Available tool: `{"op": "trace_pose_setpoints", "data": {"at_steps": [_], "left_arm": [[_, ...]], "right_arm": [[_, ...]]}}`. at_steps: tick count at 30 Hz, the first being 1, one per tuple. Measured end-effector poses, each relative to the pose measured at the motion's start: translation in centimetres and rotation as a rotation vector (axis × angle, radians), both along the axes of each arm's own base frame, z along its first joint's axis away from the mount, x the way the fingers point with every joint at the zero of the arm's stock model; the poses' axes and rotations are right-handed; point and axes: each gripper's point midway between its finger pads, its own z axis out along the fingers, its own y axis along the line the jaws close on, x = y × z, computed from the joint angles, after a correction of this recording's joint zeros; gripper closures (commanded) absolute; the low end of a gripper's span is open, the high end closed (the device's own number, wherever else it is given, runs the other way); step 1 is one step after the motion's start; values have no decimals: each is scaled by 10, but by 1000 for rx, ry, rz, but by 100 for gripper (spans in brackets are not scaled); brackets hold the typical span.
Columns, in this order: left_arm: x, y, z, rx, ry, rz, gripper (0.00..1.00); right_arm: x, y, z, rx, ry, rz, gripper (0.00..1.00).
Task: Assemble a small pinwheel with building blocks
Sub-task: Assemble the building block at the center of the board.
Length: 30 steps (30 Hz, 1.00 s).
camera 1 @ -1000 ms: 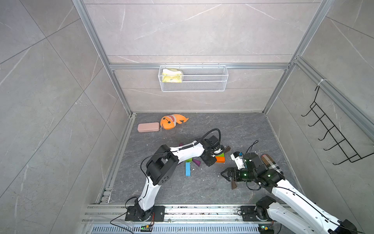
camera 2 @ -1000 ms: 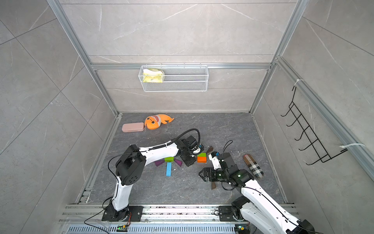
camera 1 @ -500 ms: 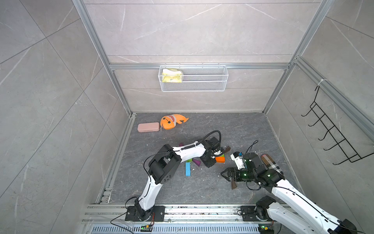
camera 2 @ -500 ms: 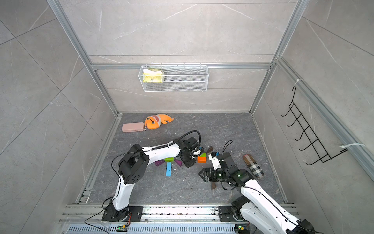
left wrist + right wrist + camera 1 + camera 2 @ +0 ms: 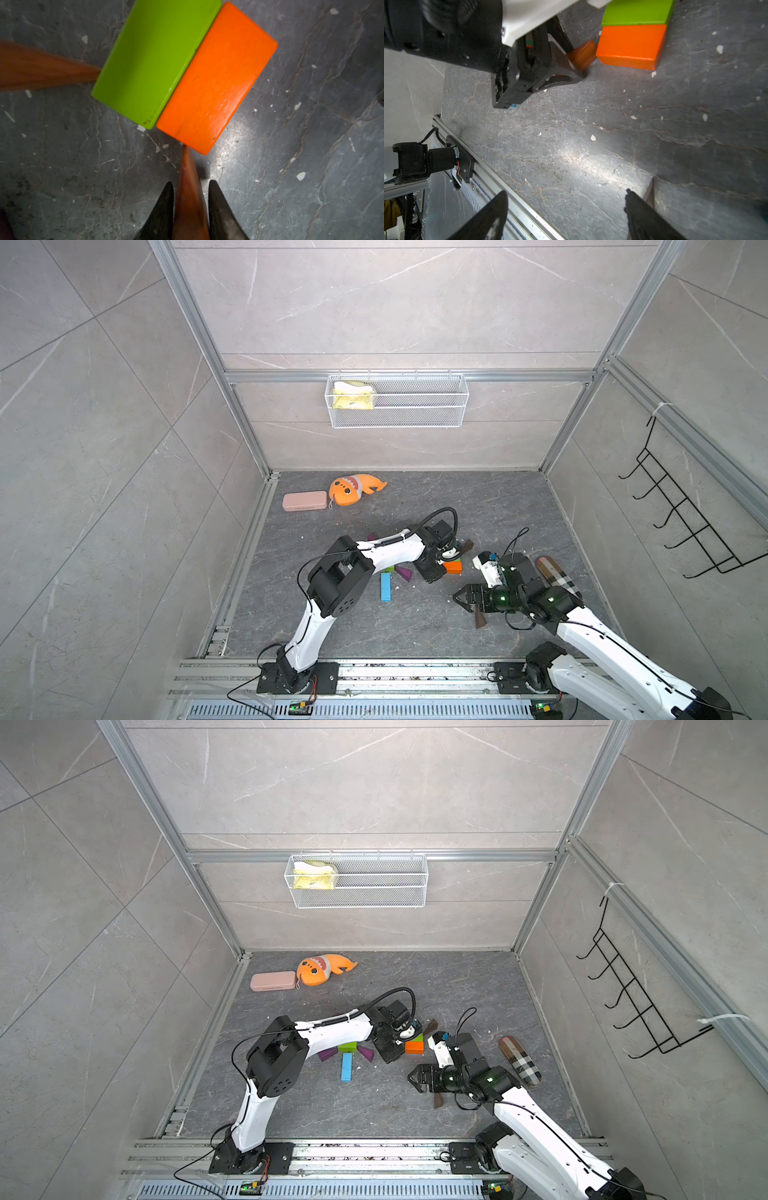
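Clutter is lying at the far left of both top views: a pink case with an orange plush shark just beside it, both well apart from the blocks. Moving rightward, I am seeing a cluster half hidden under the left arm. It holds a purple wedge, a green brick and a second purple wedge, with a light-blue bar lying just in front of them on the grey floor.

Next, the left gripper is hanging low over the floor and pinching a brown wedge between its fingers (the grip is looking snug low on the pads, less so at the tips). That wedge's point is touching the middle of the short end of the orange brick, which is lying flat with a second green brick pressed along its long side. A spare brown wedge is touching that second green brick with its tip.

Further right, the right gripper is hovering over bare floor with its jaws spread wide and nothing between them. A dark wedge is lying just beside it. A striped case is resting farthest right.
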Motion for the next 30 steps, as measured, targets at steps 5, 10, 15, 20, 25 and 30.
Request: {"op": "trace_pose_setpoints", "data": {"at_steps": [5, 10, 15, 20, 25, 30], "left_arm": [[-1, 1, -1, 15, -12, -9, 62], [0, 3, -1, 23, -20, -10, 58], [2, 3, -1, 28, -30, -7, 55], [4, 6, 20, -13, -69, 35, 57], [1, 24, 67, -106, -131, 187, 83], [-8, 41, 77, -163, -119, 435, 85]], "right_arm": [[0, 0, 0, 0, 0, 1, 12], [-1, 1, 0, 3, 6, 4, 12], [-1, 1, -1, 4, 5, 5, 12], [0, 1, -1, 3, 5, 4, 12], [0, 0, -1, 0, 5, 2, 13], [-1, 1, -6, -8, 28, 5, 13]]}}
